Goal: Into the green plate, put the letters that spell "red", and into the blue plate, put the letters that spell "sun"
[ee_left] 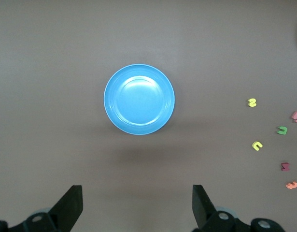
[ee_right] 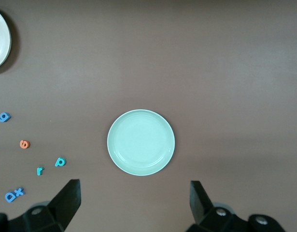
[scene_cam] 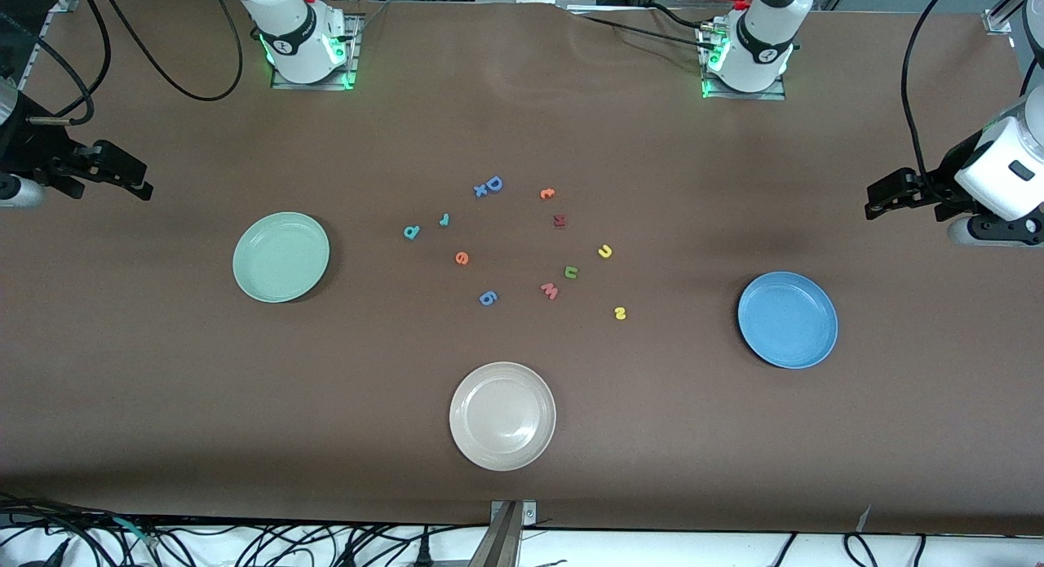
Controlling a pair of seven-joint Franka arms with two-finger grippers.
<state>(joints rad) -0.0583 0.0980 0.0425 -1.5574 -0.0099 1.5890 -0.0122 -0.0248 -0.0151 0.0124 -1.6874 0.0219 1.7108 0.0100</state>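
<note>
Reading the table (scene_cam: 522, 485) as a clock from the front camera, with 12 at the robots' bases and the bunch of letters in the middle. Nearest, at 6 o'clock: the beige plate (scene_cam: 502, 416), not wanted. A bit farther, at 4 o'clock: the yellow "s" (scene_cam: 620, 312), with the blue plate (scene_cam: 787, 320) at 3 o'clock from it, well apart. Then a blue "6" shape (scene_cam: 487, 298) and the pink "w" (scene_cam: 550, 290), both to be left alone. Just beside the "w", the green "n" (scene_cam: 571, 272), and at 2 o'clock from that, the yellow "u" (scene_cam: 604, 251). So all three "sun" letters toward the left arm's end. At 9 o'clock from the "n": the orange "e" (scene_cam: 462, 259). Farther again: the teal "d" (scene_cam: 411, 232) and the teal "r" (scene_cam: 444, 219), near each other. All three "red" letters toward the right arm's end, with the green plate (scene_cam: 280, 257) at 9 o'clock from the "e". Both plates bare. Farthest of the bunch: the dark red "R" (scene_cam: 559, 220), an orange letter (scene_cam: 547, 193) and the big blue "D" (scene_cam: 492, 185), none wanted. Over the table's 3 o'clock end: the left gripper (scene_cam: 874, 201), claws wide, holding nothing, the "sun" letters at 8 to 9 o'clock from it. Over the 9 o'clock end: the right gripper (scene_cam: 140, 183), also wide and holding nothing, the "red" letters at 3 to 4 o'clock from it. Best guess: one arm for each word. Tiny letters, no real long side, so any pinch angle likely fine.
</note>
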